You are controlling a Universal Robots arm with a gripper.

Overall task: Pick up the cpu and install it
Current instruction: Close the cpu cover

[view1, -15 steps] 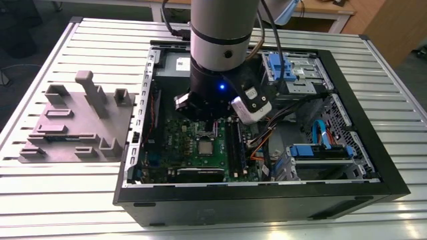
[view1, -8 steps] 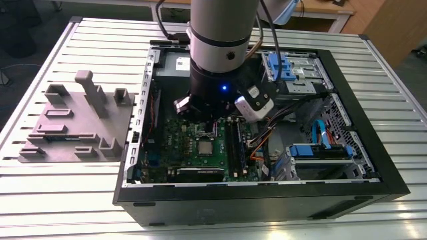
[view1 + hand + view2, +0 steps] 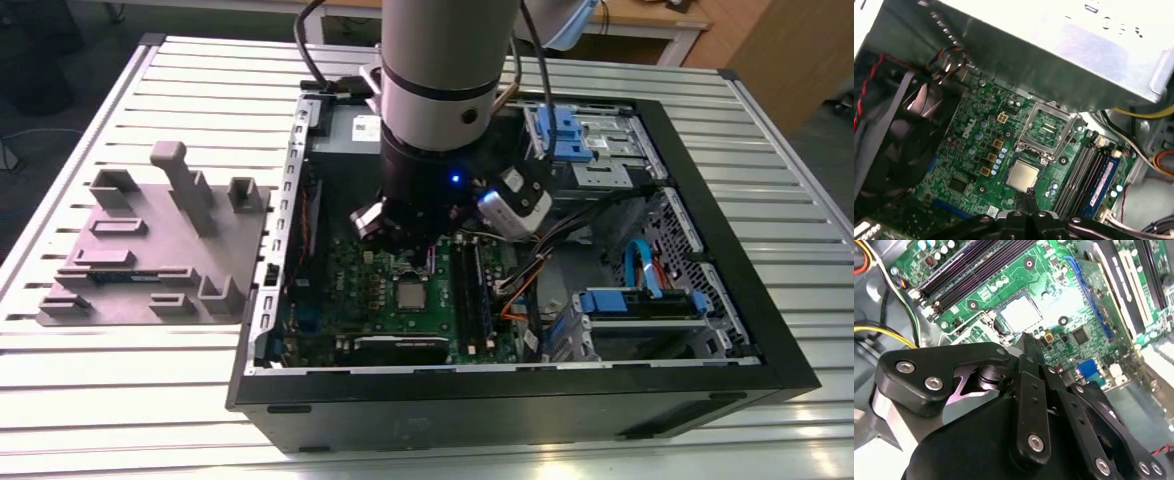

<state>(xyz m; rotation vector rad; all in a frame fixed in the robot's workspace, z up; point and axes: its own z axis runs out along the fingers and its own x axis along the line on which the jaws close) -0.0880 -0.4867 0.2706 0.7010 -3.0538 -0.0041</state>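
One gripper [image 3: 1029, 193] hangs just above the motherboard [image 3: 970, 150] inside the open computer case [image 3: 534, 390], which stands on the slatted table [image 3: 120, 400]. Its slim fingers appear drawn together to a single tip with nothing between them, though the angle in both wrist views could hide a hairline gap. The cpu [image 3: 1022, 175] lies flat in its socket near the middle of the motherboard, beside the memory slots [image 3: 1081, 172] and well in from the case walls. The gripper's tip is just beside one edge of the chip, apparently not touching it. The socket's metal load frame [image 3: 1047, 127] stands swung up beside the chip, close to the gripper. By this evidence the chip looks placed, and seating is the concern: good practice is purely vertical motion, no sideways drag across the chip, and clearance from the raised frame.
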